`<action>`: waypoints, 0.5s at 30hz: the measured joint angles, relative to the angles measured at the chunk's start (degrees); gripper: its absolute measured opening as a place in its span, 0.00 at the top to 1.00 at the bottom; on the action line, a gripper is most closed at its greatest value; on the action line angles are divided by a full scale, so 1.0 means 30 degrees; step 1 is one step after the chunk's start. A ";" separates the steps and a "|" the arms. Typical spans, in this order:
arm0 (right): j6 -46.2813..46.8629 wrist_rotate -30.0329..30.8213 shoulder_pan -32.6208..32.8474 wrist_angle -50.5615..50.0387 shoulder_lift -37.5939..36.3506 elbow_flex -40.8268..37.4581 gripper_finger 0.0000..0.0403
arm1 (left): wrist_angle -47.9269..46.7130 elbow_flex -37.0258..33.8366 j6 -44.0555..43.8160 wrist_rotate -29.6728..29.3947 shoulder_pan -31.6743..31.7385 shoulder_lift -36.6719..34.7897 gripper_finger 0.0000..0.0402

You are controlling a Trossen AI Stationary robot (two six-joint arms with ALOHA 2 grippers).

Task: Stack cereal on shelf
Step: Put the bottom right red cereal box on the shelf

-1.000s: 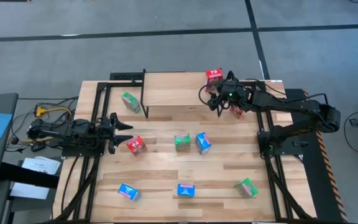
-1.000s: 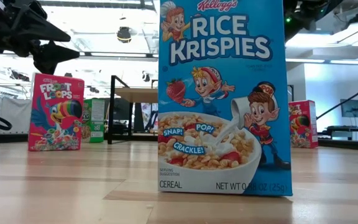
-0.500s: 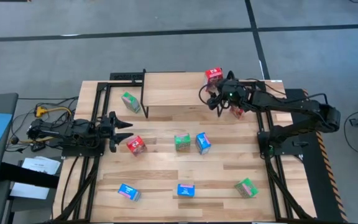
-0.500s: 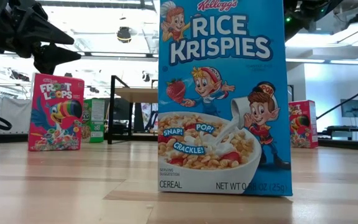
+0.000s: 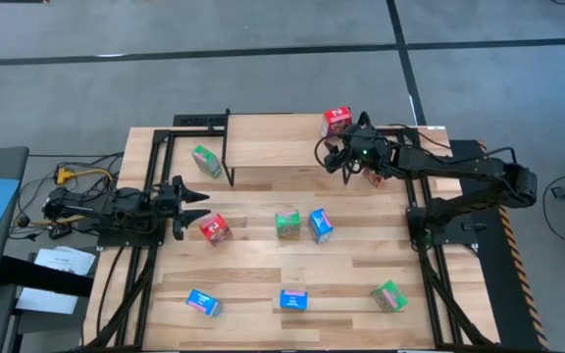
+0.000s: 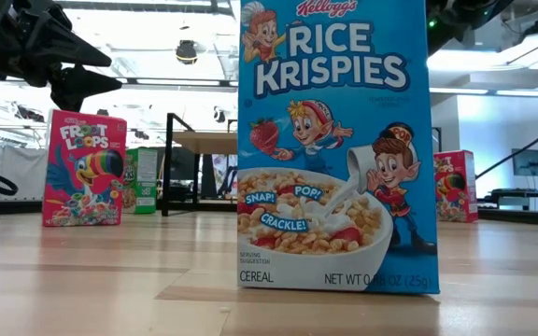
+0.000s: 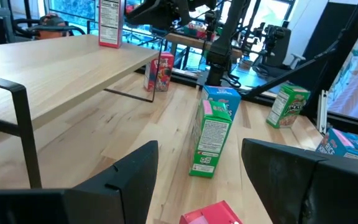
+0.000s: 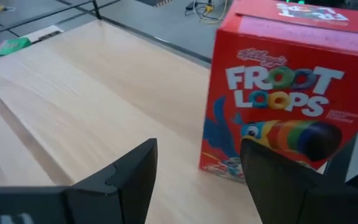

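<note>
The shelf point(image 5: 275, 140) carries one Froot Loops box point(image 5: 337, 120), upright at its far right corner. The right gripper point(image 5: 336, 159) hovers just beside that box, jaws parted and empty. The left gripper point(image 5: 196, 208) waits off the shelf's left front, jaws apart, empty, beside another red box point(image 5: 215, 228).

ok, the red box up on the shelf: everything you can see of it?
The red box is printed cardboard, a Froot Loops carton with a toucan on its front. It stands upright on the shelf, near the board's far right corner. Nothing grips it: the right gripper sits open just short of it, fingers apart and empty.
</note>
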 joint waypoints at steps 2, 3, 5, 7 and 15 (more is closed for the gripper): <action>0.0000 -0.0003 -0.0065 -0.0040 0.0000 0.0000 0.37 | 0.0000 0.0000 0.0000 0.0007 0.0000 -0.0002 0.45; 0.0002 -0.0003 -0.0109 -0.0026 0.0000 0.0000 0.37 | 0.0000 0.0000 0.0000 0.0007 0.0000 -0.0002 0.45; 0.0000 -0.0010 -0.0163 -0.0012 0.0000 0.0000 0.37 | -0.0003 0.0000 0.0066 0.0005 0.0000 -0.0002 0.45; 0.0000 -0.0010 -0.0296 0.0100 0.0000 0.0000 0.37 | -0.0005 0.0000 0.0192 0.0002 0.0000 0.0000 0.45; 0.0088 -0.0156 -0.0834 0.0983 -0.0003 0.0000 0.37 | 0.0000 0.0000 0.0306 -0.0015 0.0000 0.0002 0.45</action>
